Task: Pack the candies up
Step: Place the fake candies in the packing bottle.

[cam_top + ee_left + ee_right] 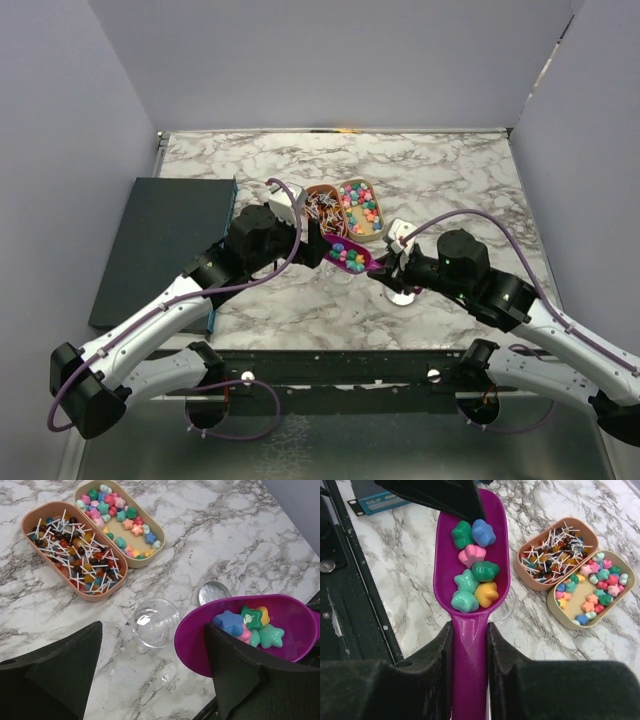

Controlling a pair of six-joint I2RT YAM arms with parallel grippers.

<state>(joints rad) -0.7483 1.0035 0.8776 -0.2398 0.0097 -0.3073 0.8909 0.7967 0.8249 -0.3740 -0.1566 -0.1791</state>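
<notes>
Right wrist view: right jaws are gripping the purple plastic scoop (469,625) of bright star-shaped candies (472,555) (left jaws gaping wide), a fast tilt likely spilling them past the clear glass jar (155,621).

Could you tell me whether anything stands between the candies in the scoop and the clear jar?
Nothing covers the clear jar; a round lid lies beside it. But the left claw hangs at the tip of the scoop, close over the candies.
</notes>
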